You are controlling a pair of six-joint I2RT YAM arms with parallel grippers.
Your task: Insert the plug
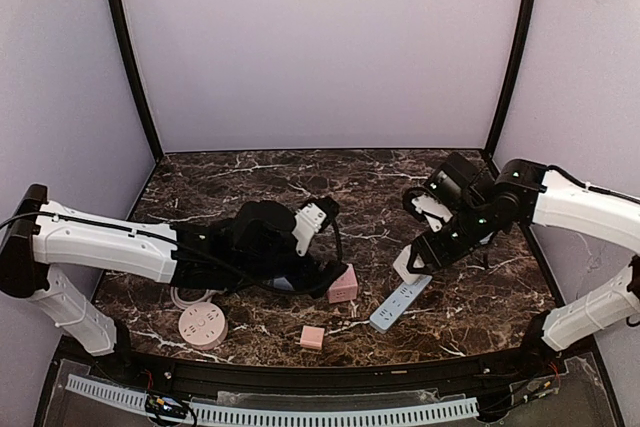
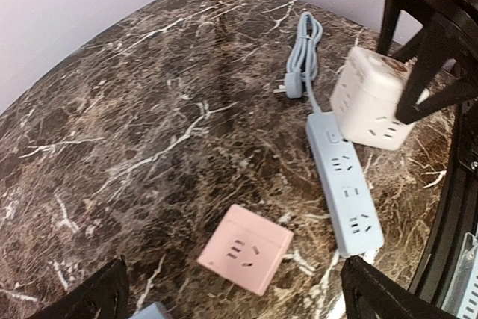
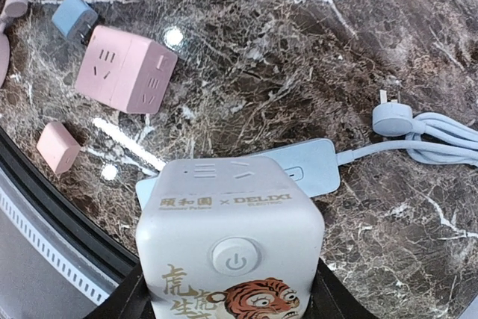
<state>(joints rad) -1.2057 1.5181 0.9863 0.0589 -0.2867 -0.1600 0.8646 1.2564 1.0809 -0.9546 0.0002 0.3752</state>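
The grey-blue plug (image 3: 392, 119) lies on the marble at the end of its coiled cord (image 3: 441, 136), and also shows in the left wrist view (image 2: 286, 84). The cord runs to the light-blue power strip (image 1: 400, 304), which lies flat in the right wrist view (image 3: 317, 169) and the left wrist view (image 2: 345, 193). My right gripper (image 1: 418, 257) is shut on a white cube socket with a tiger picture (image 3: 231, 244), held just above the strip's end. My left gripper (image 1: 322, 275) is open and empty, above a pink cube socket (image 2: 245, 248).
A small pink adapter (image 1: 312, 337) and a round pink socket (image 1: 203, 325) lie near the front edge. A small blue adapter (image 3: 75, 16) sits to the left of the pink cube (image 3: 125, 69). Black frame posts stand at the back corners, and a black rail (image 1: 320, 375) runs along the front.
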